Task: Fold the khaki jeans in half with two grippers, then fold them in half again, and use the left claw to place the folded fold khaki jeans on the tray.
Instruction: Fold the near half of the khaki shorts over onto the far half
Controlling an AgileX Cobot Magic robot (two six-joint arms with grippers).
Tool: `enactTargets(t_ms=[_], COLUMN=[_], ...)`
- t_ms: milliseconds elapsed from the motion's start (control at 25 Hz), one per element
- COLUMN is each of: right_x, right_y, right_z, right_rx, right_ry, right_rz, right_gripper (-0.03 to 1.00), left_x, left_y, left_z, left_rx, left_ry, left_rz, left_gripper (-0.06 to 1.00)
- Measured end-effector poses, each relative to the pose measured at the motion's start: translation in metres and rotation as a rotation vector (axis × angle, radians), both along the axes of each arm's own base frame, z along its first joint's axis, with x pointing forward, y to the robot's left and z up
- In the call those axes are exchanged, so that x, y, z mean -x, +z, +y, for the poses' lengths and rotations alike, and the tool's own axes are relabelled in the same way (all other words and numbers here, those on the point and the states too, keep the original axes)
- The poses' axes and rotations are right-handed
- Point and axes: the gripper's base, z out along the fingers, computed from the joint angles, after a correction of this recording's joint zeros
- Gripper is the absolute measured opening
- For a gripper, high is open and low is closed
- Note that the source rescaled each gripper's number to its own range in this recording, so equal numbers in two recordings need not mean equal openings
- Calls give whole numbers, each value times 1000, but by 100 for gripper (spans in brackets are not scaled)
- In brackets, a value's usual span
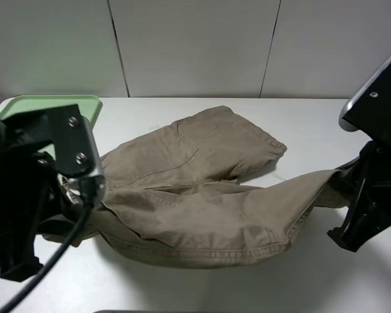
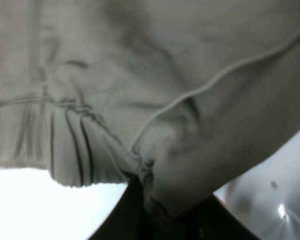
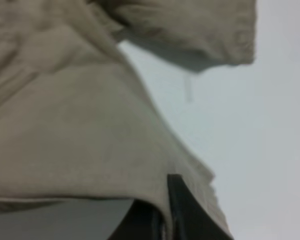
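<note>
Knee-length khaki jeans [image 1: 195, 195] lie crumpled on the white counter [image 1: 313, 124], stretched between both arms. The black left tool [image 2: 155, 217] is clenched on the gathered waistband. Its bulky arm hides that grip from the high camera and covers much of the pale mint-green plastic tray [image 1: 52, 103] at the far left corner. The black right tool [image 3: 165, 215] pinches a leg's edge, its tips buried in fabric. Both wrist views are blurred.

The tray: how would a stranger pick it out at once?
On the white table, look to the far left corner, behind the black left arm. The flat, low-rimmed tray there alone is pale green; the shorts nearby are khaki.
</note>
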Motion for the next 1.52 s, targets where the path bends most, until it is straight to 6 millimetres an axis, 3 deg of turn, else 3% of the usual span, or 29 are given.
enactTargets(t_ms=[160,360,560,720,1120,1400,1520], right_x=[-21,-64,-108,-130,-147,-161,-166], right_y=[14,25,15,-1,-3,-4,-3], right_z=[21,48,57,59,67,46,37], right_rx=[59,82,68,11,-145,-168,-195], right_ry=[25,-27,-84,-85,-6,-107,-141], right_rz=[-75,-140,-132,-114,-164,-165,-169], right_gripper=[0,0,0,0,0,0,0], left_x=[0,-3,-10,-20,-44,-57,-68], left_y=[13,16,20,26,3,2,-9], left_z=[15,36,44,51,92,89,84], left_rx=[-6,-130,-195,-224,-171,-68,-87], left_ry=[129,280,324,400,578,513,478], left_rz=[-98,-185,-275,-401,-435,-486,-452], left_gripper=[11,11,11,11,11,11,11])
